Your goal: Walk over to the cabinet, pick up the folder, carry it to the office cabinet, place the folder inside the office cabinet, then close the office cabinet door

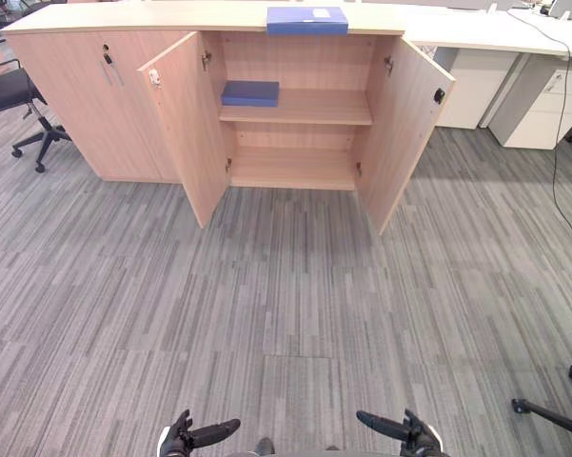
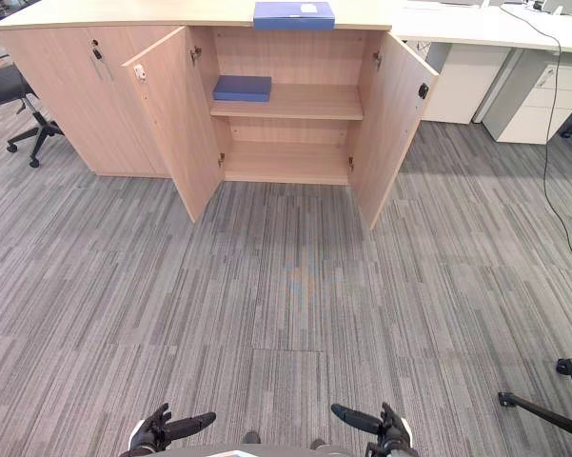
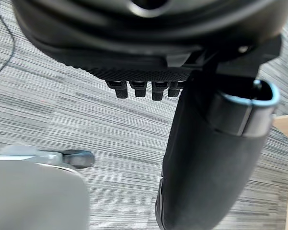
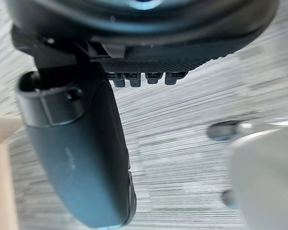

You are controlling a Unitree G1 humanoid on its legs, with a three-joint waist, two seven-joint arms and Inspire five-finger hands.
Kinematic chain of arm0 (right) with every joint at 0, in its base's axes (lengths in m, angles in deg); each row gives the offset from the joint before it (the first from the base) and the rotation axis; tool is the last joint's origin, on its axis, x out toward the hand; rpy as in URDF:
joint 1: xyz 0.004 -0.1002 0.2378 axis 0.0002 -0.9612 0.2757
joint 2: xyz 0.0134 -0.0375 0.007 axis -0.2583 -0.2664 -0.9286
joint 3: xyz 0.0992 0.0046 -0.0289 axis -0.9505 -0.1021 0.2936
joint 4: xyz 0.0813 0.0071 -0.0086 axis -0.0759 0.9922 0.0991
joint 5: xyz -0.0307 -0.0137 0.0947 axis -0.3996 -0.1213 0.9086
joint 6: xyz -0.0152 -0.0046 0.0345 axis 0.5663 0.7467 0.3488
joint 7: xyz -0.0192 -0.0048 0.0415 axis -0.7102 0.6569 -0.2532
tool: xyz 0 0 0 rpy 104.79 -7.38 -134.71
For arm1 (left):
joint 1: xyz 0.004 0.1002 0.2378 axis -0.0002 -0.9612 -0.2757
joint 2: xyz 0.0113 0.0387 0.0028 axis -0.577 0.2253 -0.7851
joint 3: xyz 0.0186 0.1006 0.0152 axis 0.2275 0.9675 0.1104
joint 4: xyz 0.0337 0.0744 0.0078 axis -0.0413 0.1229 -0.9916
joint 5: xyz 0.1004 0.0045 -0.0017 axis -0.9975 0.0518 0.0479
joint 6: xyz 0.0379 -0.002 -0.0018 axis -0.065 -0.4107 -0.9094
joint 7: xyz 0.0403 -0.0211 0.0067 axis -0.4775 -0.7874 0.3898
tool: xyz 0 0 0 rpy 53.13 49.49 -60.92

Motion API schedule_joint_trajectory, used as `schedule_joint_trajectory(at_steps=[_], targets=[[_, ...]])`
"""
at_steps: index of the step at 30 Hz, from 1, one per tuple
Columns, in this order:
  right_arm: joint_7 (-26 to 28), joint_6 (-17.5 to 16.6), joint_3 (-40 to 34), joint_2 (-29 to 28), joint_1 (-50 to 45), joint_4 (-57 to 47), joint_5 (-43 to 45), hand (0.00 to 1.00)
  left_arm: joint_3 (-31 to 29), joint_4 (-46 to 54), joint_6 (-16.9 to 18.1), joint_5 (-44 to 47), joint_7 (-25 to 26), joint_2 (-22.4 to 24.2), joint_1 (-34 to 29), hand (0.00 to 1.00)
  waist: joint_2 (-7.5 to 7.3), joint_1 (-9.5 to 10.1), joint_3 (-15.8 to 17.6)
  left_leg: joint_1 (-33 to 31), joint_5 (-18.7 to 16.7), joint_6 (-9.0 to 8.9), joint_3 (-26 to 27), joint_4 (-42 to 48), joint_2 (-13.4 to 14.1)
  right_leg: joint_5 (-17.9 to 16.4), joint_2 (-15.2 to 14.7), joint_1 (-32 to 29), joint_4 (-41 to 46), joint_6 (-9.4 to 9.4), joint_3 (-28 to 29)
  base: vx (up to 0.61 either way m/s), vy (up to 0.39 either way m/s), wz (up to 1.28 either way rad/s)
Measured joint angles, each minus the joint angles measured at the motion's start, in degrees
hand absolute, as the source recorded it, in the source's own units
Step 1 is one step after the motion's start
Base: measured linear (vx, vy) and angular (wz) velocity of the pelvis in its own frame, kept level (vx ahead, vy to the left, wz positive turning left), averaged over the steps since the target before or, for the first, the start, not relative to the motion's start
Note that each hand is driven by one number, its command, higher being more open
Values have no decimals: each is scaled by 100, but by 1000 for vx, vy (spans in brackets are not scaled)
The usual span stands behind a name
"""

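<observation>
Far left you see a black office chair (image 1: 9,90); far right, white drawer units (image 1: 542,100); grey carpet (image 1: 286,286) throughout.

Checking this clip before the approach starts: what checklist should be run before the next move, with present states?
1. Folder lying flat on cabinet top: ok.
2. Left door and right door open: ok.
3. Shelf room beside second folder: ok.
4. Left robot hand and right robot hand open, empty: ok.
5. Carpet path unobstructed: ok.
6. Folder within reach: not ok, the cabinet stands across the carpet.
</observation>
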Motion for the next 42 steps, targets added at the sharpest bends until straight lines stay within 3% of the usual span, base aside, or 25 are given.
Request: schedule_joint_trajectory(at_steps=[9, 14, 16, 20, 23, 25, 26, 28, 30, 31, 32, 34, 35, 36, 37, 38, 39, 41, 42], targets=[[22, -22, 13, 4, 140, -172, -300, 100, 1, 230, 53, 23, -30, 7, -32, 100, -1, -59, 173, 66, 33, 5, 49, -107, -8, -5, -2, 11, -2, 4, 1, -28, -11, -2], [0, 15, 13, 33, 167, -322, -304, 100, -4, 905, 56, 253, -26, 17, -157, 100, -19, -48, 270, -182, 3, 11, 126, -44, -13, -32, -24, -213, 6, 33, -28, -49, -14, -2], [-6, 21, 13, 35, 204, -467, -302, 100, -7, 1215, 66, 383, -7, 18, -154, 100, -46, -22, 343, -403, -148, 63, 157, 219, -20, -65, -53, -335, 8, 92, -33, 15, 7, -1], [-26, 21, 10, 123, 399, -580, -278, 100, -115, 1927, 75, 629, 35, 149, -230, 100, 22, 85, 421, -1046, -933, 142, 312, 1399, 19, -227, -124, -573, 231, 233, 64, 113, 63, -15], [-28, 21, 14, 134, 504, -768, -241, 100, -131, 2346, 107, 727, 101, 153, -245, 100, 77, 111, 503, -1202, -1430, 286, 357, 1901, 40, -600, -200, -981, 1235, 401, 76, 149, 89, -17], [-27, 16, 53, 113, 561, -1036, -229, 100, -128, 2562, 125, 784, 129, 128, -210, 100, 180, 79, 627, -904, -1537, 364, 343, 1859, 45, -650, -316, -1921, 3314, 366, -141, 286, 176, -15], [-27, 18, 72, 112, 539, -1100, -228, 100, -123, 2593, 132, 784, 129, 113, -192, 100, 189, 70, 650, -788, -1573, 402, 332, 1820, 24, -726, -358, -2089, 3739, 301, -188, 301, 144, 4], [-51, 16, 227, 117, 485, -1337, -148, 100, -116, 2625, 193, 790, 146, 64, -157, 100, 249, 23, 685, -250, -1665, 410, 211, 1445, -42, -1086, -357, -2464, 3940, 114, -458, 409, 96, 17], [-49, -6, 298, 117, 509, -1569, -82, 100, -93, 2630, 207, 794, 197, 23, -11, 100, 281, -42, 703, 67, -1677, 387, 18, 1084, 9, -1164, -208, -2848, 3523, 5, -715, 476, 33, 37], [-52, -38, 301, 128, 533, -1605, -75, 100, -83, 2629, 209, 796, 232, 25, 61, 100, 360, -80, 747, 154, -1688, 362, -54, 993, 69, -1137, -96, -2983, 3313, -31, -809, 519, -21, 58], [-51, -82, 316, 193, 614, -1621, -74, 100, -46, 2609, 215, 796, 261, 45, 223, 100, 493, -130, 865, 371, -1744, 261, -129, 896, 271, -867, 153, -3154, 2642, -207, -991, 555, -32, 62], [-60, -85, 445, 229, 536, -1790, -76, 100, 12, 2608, 288, 789, 260, -3, 286, 100, 510, -191, 892, 633, -1928, -65, -180, 945, 379, 93, 462, -3327, 1466, -388, -1071, 719, -53, 62], [-48, -102, 589, 232, 315, -1947, -75, 100, 11, 2571, 295, 785, 251, -34, 216, 100, 346, -259, 832, 903, -2184, -454, -196, 1250, 298, 1499, 462, -3291, 975, -875, -1040, 733, -77, 26], [-43, -83, 598, 318, 423, -1892, -79, 100, 12, 2438, 287, 783, 265, 120, 309, 100, 652, -207, 911, 792, -2189, -586, -98, 1743, 568, 1217, 631, -3259, 1341, -901, -1184, 718, -82, 27], [-44, -97, 604, 292, 426, -1911, -78, 100, 26, 2411, 283, 775, 232, 122, 350, 100, 646, -272, 911, 568, -2018, -790, -43, 2218, 626, 957, 600, -3215, 1443, -918, -1181, 681, -107, 9], [-24, -94, 628, 289, 403, -1920, -81, 100, 73, 2403, 284, 774, 208, 178, 360, 100, 633, -302, 946, 226, -1407, -688, 110, 3309, 682, 607, 586, -2930, 1529, -883, -1195, 706, -125, 26], [-10, -96, 727, 276, 352, -1948, -80, 100, 59, 2394, 282, 773, 183, 266, 302, 100, 622, -277, 1013, -139, -521, -548, 251, 4660, 935, 366, 644, -2321, 1341, -883, -1151, 853, -162, 15], [-14, -103, 811, 180, 179, -2078, -75, 100, 55, 2423, 299, 747, 81, 295, 258, 100, 579, -196, 1053, -662, -700, -314, 474, 6136, 1351, 154, 779, -1580, 1077, -914, -1089, 615, -110, 4], [-15, -111, 807, 81, 123, -2268, -74, 100, 60, 2472, 302, 715, 26, 295, 230, 100, 447, -135, 1083, -1168, -978, -177, 678, 6831, 1538, -9, 789, -1026, 792, -891, -949, 635, -91, -16]])
